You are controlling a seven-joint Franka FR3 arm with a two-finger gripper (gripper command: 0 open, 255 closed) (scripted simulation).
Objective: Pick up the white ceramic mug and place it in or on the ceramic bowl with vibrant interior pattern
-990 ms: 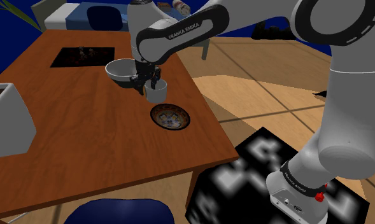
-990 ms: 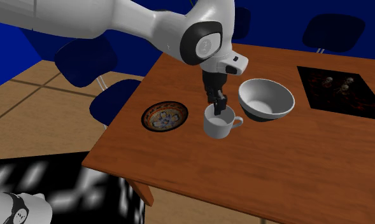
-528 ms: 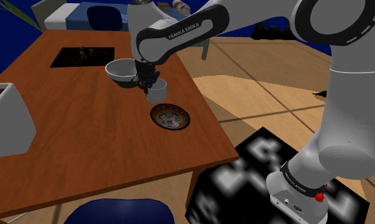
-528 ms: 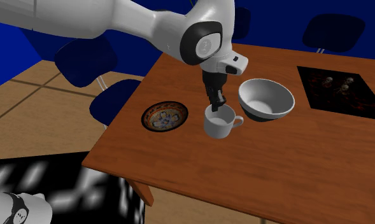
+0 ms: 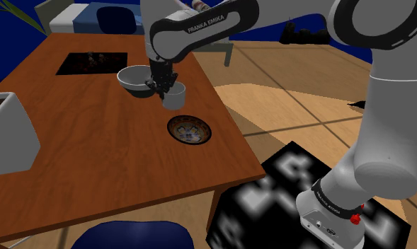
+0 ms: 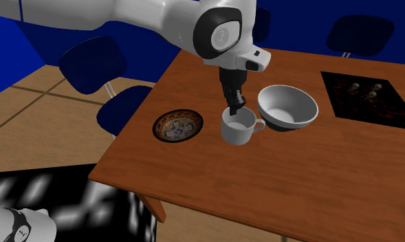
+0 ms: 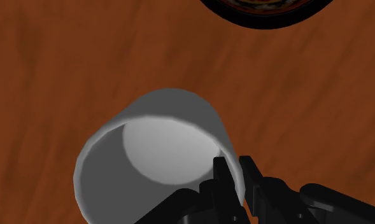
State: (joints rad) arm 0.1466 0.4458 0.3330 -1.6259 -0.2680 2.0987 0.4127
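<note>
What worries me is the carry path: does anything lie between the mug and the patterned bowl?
Nothing: only bare tabletop separates the mug and the patterned bowl, seen in the second exterior view.

Arm (image 5: 207, 27) outstretched, pincer (image 6: 235, 110) downward, pinched narrow.

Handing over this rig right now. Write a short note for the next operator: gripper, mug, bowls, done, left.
Black two-finger gripper: jaws shut on the rim of the white handled mug.
Mug tilted, apparently just off the brown table, beside the plain white bowl.
Round bowl with colourful patterned interior sits apart near the table edge, empty.
Done: grasp.
Left: carry mug over, set it in that bowl, release.
</note>
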